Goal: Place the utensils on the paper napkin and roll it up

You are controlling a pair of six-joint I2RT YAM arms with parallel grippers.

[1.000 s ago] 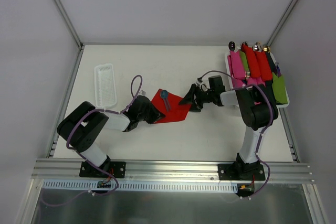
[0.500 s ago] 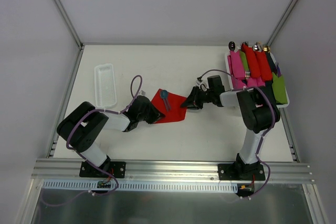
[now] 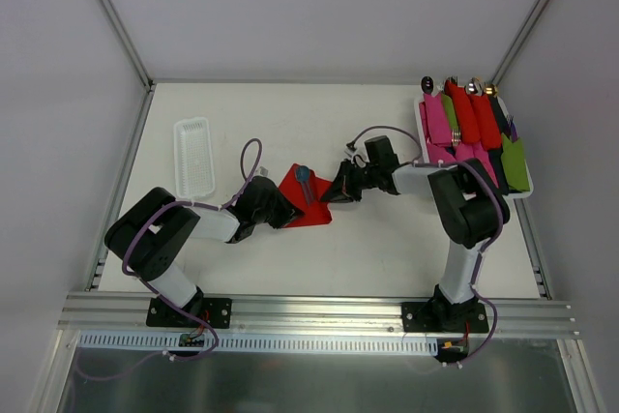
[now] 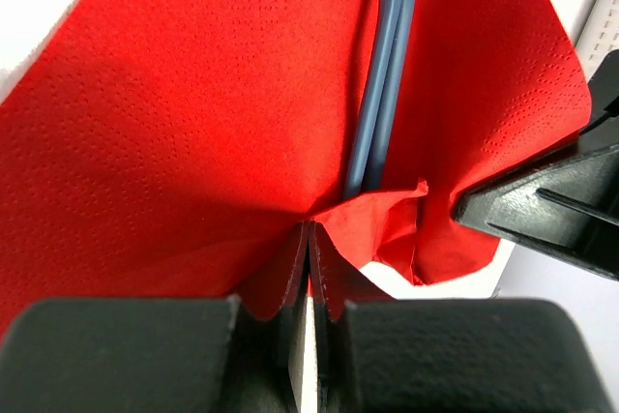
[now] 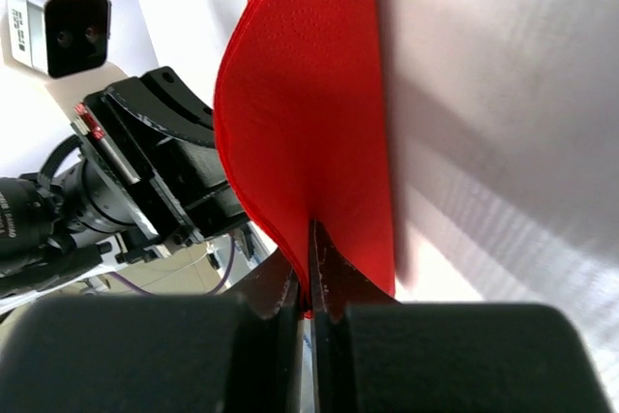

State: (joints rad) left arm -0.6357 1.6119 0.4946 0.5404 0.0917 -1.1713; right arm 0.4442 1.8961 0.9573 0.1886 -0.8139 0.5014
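I'm seeing the blue utensils [image 4: 382, 74] lying on the paper napkin [image 3: 314, 212] mid-table, so placing looks done. My left gripper [image 4: 308, 239] is pinching one corner, my right gripper [image 5: 309, 239] is pinching the opposite edge, which is curling upward; rolling is barely beginning

The paper napkin [image 4: 193, 123] is thin matt red paper with a fine dotted embossing. The utensils [image 4: 382, 74] look like smooth blue-grey plastic. The left pincer [image 4: 308, 239] and right pincer [image 5: 309, 239] are matt black plastic; the desk [image 3: 290, 123] is matt white
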